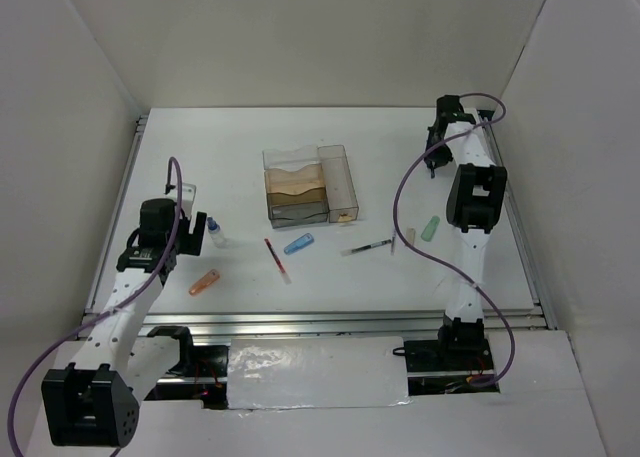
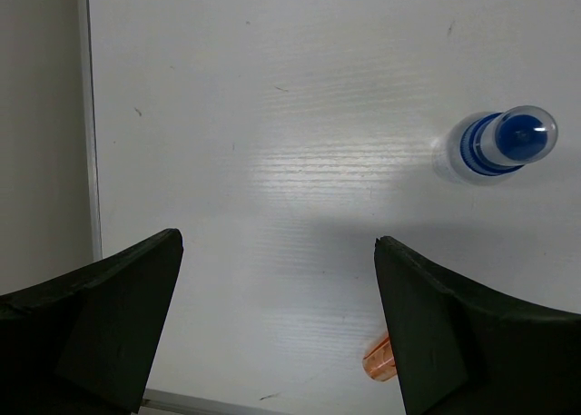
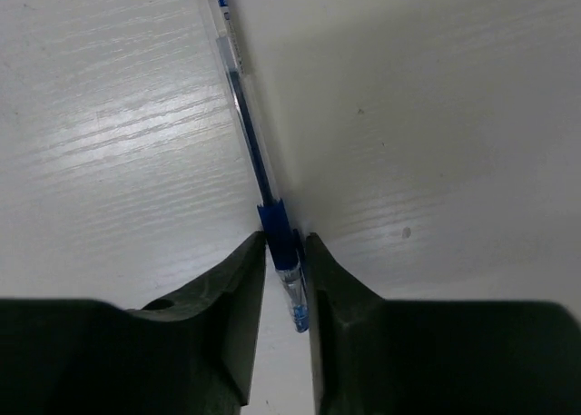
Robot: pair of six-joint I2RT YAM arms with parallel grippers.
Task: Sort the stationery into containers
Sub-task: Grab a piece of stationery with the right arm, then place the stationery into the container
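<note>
The worktop point(image 1: 240, 167) carries the clear organizer point(image 1: 305, 189) at its middle, well apart from the right gripper point(image 3: 283, 251), which is clenched on a blue pen point(image 3: 238, 93) near the far right edge. The step in hand looks like gripping that pen, and the next move calls for swinging left and letting go above a compartment. The left gripper point(image 2: 277, 279) hangs released over bare worktop, near the small blue-capped bottle point(image 2: 497, 144) and an orange piece point(image 2: 381, 359), both unsorted.

Can see only a stub of the orange piece point(image 2: 379, 359) below the bottle point(image 2: 501, 141), the rest behind the left gripper point(image 2: 277, 242). Cannot follow the blue pen point(image 3: 243, 106) past the picture's top edge.
</note>
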